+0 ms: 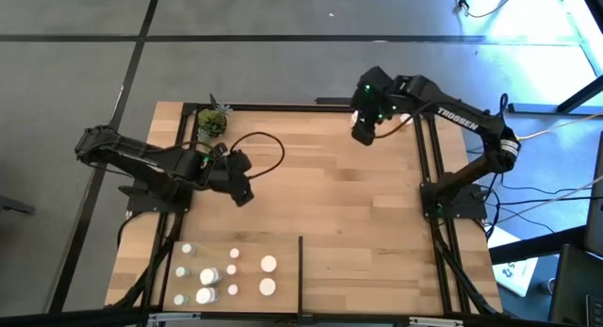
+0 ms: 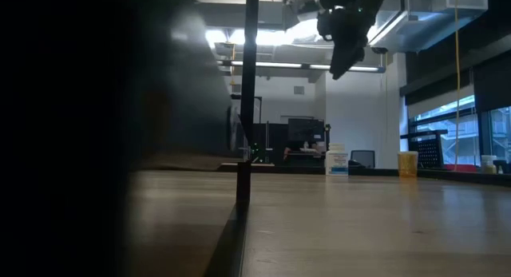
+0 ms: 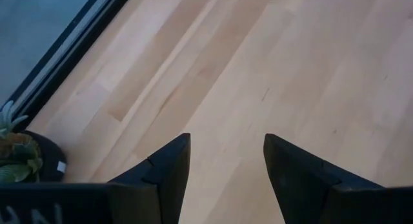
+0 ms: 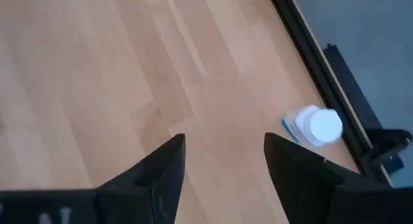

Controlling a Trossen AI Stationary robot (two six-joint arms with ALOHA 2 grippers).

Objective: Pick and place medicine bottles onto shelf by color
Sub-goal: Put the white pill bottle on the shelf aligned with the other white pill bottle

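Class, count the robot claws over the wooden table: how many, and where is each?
2. The left claw hovers near the potted plant; the right claw hangs by the far edge of the table, near two white-capped bottles. None seems hidden.

Bottles (image 1: 221,275) on shelf (image 1: 330,204) front-left, left of divider (image 1: 301,270)
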